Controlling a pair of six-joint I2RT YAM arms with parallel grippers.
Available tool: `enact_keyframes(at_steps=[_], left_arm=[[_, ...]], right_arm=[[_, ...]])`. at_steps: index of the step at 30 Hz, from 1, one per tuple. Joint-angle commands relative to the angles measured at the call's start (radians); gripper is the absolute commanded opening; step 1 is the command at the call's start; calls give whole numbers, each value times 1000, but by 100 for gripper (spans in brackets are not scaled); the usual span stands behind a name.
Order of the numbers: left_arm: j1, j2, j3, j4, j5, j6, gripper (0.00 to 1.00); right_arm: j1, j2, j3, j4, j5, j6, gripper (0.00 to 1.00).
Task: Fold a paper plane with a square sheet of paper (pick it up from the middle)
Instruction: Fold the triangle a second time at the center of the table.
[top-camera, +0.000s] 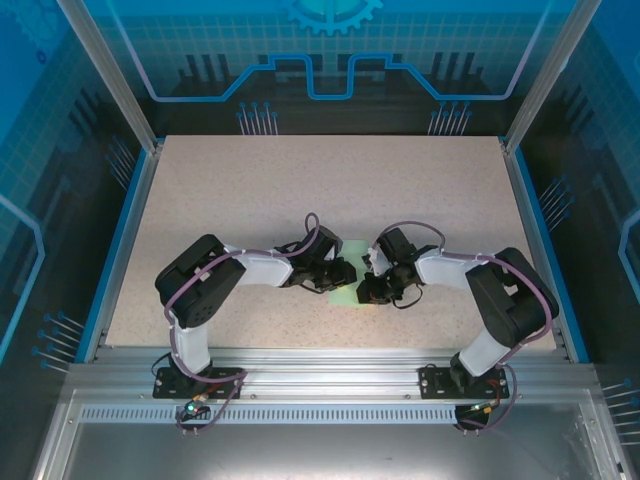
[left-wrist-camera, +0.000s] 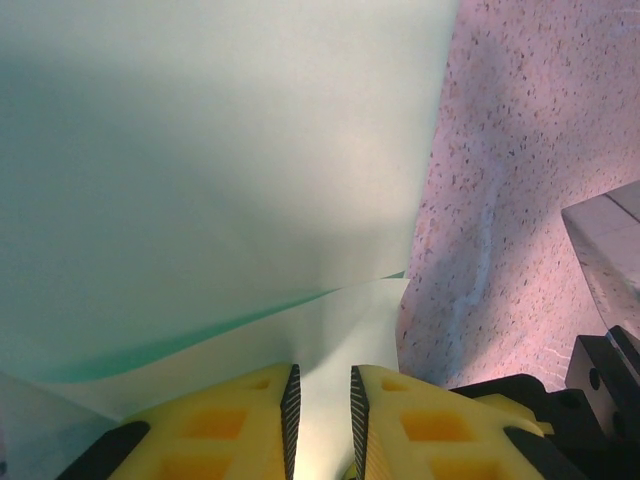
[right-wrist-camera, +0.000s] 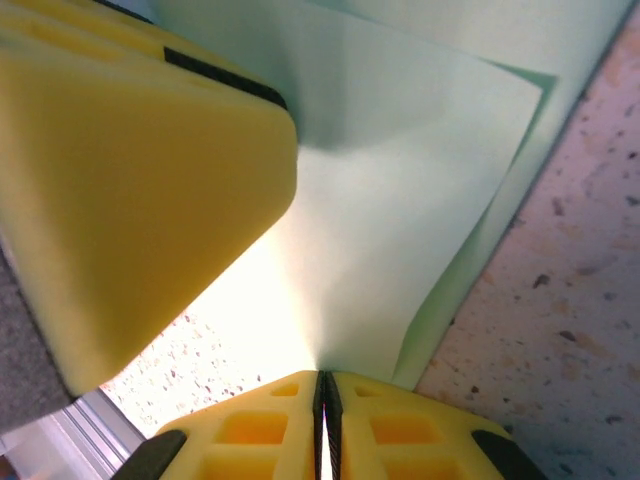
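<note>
The thin pale mint-green square sheet of paper (top-camera: 342, 290) sits at the near middle of the speckled beige surface (top-camera: 300, 190), one layer lapped over another. The right arm's yellow fingers (right-wrist-camera: 295, 405) clamp its edge. The left arm's yellow fingers (left-wrist-camera: 265, 405) stand slightly apart over it. Folding looks early, with no dart shape yet.

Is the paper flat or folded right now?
Folded over: the paper shows two layers, one edge offset from the other, and the right gripper is pinching it.
</note>
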Motion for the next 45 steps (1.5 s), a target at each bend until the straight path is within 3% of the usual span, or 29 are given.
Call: enact_keyframes(at_steps=[1, 18, 32, 39, 45], left_arm=[[-2, 14, -14, -17, 0, 9, 25], [-2, 12, -10, -25, -2, 13, 25], [-3, 4, -27, -2, 4, 14, 22], [-1, 5, -40, -23, -74, 87, 19], [10, 19, -126, 90, -124, 85, 17]], right_arm=[[-10, 33, -44, -80, 18, 20, 12], [-22, -90, -142, -155, 47, 53, 14], [-26, -90, -189, -103, 29, 86, 14], [-26, -98, -189, -117, 34, 77, 13], [-26, -112, -195, -132, 46, 72, 13]])
